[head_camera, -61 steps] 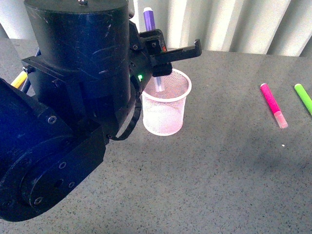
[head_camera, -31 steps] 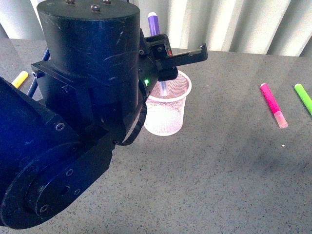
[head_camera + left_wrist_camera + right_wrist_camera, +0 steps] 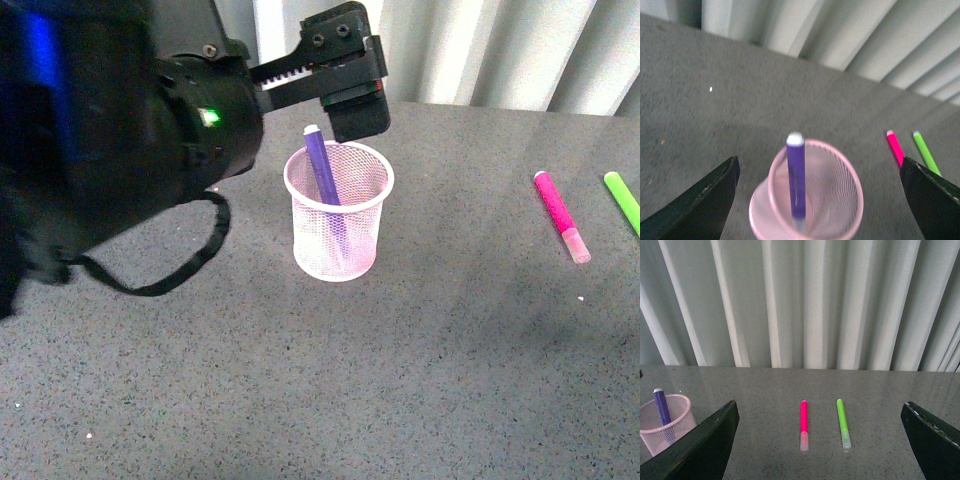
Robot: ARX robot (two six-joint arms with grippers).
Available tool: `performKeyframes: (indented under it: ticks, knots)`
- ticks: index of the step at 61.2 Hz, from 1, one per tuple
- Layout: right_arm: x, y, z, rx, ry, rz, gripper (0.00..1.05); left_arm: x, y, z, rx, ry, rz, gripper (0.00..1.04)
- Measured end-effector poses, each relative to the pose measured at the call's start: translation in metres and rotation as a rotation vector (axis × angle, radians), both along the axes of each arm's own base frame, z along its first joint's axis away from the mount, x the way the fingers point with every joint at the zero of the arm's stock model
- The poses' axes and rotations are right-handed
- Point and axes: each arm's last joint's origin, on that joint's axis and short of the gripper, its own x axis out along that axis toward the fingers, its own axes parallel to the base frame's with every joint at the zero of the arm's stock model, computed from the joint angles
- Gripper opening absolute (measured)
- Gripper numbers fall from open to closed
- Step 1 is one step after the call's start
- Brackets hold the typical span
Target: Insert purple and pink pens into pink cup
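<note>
Filling the left of the front view, your left arm (image 3: 100, 130) is a dark, blurred mass. It hides the table (image 3: 420, 380) behind it, and its edges are too smeared to read. Only part of the left gripper (image 3: 818, 164) shows there. The left wrist view settles its state: the two fingers (image 3: 705, 200) sit far apart at the corners, clasping nothing, though both are cut off by the frame.

The right gripper (image 3: 820, 405) is likewise spread wide and empty, its fingers cropped the same way, and you see nothing of that arm from the front.

The pink cup (image 3: 340, 245) stands upright just below the left gripper, centred between its fingers. Its base is blurred in the wrist view.

The purple pen (image 3: 322, 165) is inside the cup, leaning against the rim. Its coloured end pokes up toward the gripper but stays clear of both fingers. Its lower end is only a vague shape through the mesh.

The pink pen (image 3: 560, 215) lies flat on the table, well off to the left gripper's right. It sits ahead of the right gripper, whitish cap pointing back toward it.

Just beyond it, farther from the cup, the green marker (image 3: 622, 200) is clipped by the front view's edge.
</note>
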Motion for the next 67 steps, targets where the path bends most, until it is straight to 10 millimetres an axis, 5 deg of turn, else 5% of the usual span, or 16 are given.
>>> performKeyframes:
  ticks: [11, 21, 26, 34, 53, 67]
  knots:
    - [0.000, 0.000, 0.000, 0.000, 0.000, 0.000, 0.98, -0.053, 0.031, 0.008, 0.205, 0.204, -0.051, 0.98]
    - [0.000, 0.000, 0.000, 0.000, 0.000, 0.000, 0.98, -0.054, 0.033, 0.008, 0.239, 0.177, -0.049, 0.97]
    - [0.000, 0.000, 0.000, 0.000, 0.000, 0.001, 0.98, -0.059, 0.042, -0.001, 0.331, -0.048, 0.135, 0.83]
    - [0.000, 0.000, 0.000, 0.000, 0.000, -0.001, 0.98, -0.078, 0.075, 0.019, 0.308, -0.319, 0.277, 0.60]
    - [0.000, 0.000, 0.000, 0.000, 0.000, 0.001, 0.98, -0.115, 0.120, 0.021, 0.338, -0.342, 0.278, 0.03]
    - [0.000, 0.000, 0.000, 0.000, 0.000, 0.001, 0.98, -0.135, 0.137, 0.021, 0.346, -0.342, 0.282, 0.04]
